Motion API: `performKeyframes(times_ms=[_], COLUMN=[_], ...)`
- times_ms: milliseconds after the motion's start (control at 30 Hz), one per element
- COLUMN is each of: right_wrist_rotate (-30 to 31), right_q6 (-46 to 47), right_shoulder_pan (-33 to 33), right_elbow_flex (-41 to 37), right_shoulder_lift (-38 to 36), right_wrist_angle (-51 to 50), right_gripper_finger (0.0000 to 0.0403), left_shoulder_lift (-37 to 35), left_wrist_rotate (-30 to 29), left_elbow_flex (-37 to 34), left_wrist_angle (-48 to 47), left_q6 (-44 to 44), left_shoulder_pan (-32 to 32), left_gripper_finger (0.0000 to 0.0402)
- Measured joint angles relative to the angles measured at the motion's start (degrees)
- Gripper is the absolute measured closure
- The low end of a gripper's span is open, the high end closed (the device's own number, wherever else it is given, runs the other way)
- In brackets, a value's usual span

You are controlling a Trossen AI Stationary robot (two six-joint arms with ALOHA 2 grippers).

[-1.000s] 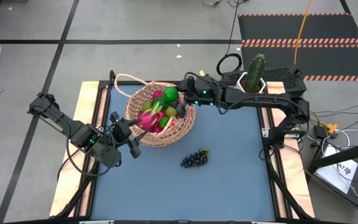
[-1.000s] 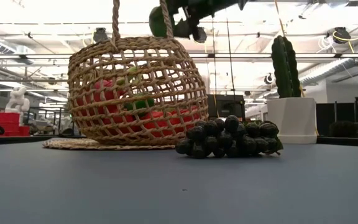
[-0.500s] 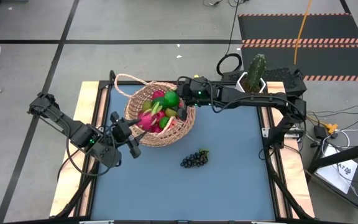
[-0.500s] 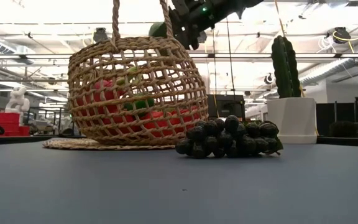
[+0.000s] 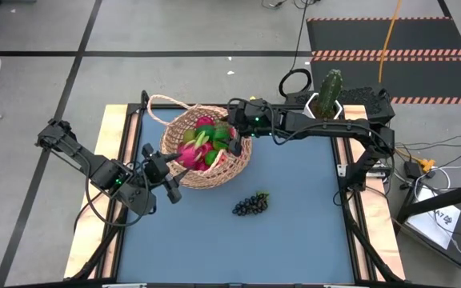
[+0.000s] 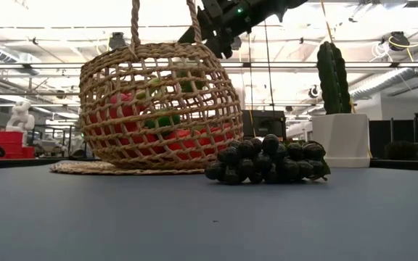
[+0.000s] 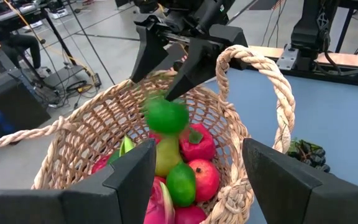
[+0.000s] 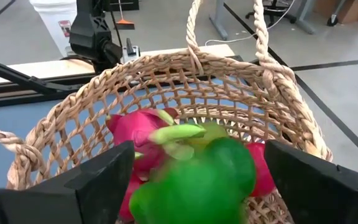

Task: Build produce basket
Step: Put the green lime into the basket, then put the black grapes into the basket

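Note:
The tan woven basket (image 5: 206,156) lies tilted at the table's far left with red, pink and green produce in it, a pink dragon fruit (image 8: 138,134) among them. A green lime (image 7: 166,116) is in the air just under my right gripper (image 7: 166,74), which hangs open over the basket's mouth. My left gripper (image 5: 160,170) stands open at the basket's left rim (image 5: 166,160), both fingers above it, pointing in over the basket. A dark grape bunch (image 5: 250,205) lies on the blue mat to the right of the basket. My left gripper stands at the basket's left rim, and the rim shows plainly in the left wrist view.
A green cactus in a white pot (image 5: 326,96) stands at the table's far right corner, behind my right arm. The basket's loop handle (image 7: 272,93) arches beside the right gripper. Open blue mat (image 5: 286,240) stretches over the near half of the table.
My right gripper has come down a little toward the basket's mouth, rolled slightly, and let go of the green lime. The lime has left the fingers and is dropping into the basket among the other fruit.

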Motion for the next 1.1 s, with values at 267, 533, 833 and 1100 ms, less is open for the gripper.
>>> performKeyframes(times_ms=[267, 533, 833, 1100], right_wrist_rotate=[0.0, 0.1, 3.3, 10.5], right_q6=[0.2, 0.4, 1.4, 2.7], right_shoulder_pan=[0.0, 0.2, 3.4, 9.9], right_elbow_flex=[0.0, 0.0, 0.0, 0.0], right_shoulder_lift=[-0.1, -3.2, -11.0, -17.8], right_wrist_angle=[-0.4, -0.6, -6.9, -18.8], right_gripper_finger=[0.0038, 0.0037, 0.0037, 0.0037], left_shoulder_lift=[0.0, 0.0, 0.0, 0.0], left_wrist_rotate=[0.0, 0.0, 0.0, 0.1], left_elbow_flex=[0.0, 0.0, 0.0, 0.0], left_wrist_angle=[0.0, -0.1, -0.3, -0.3], left_q6=[0.1, 0.1, 0.0, -0.1], left_shoulder_pan=[0.0, 0.0, 0.0, 0.0], left_gripper_finger=[0.0163, 0.0163, 0.0163, 0.0163])
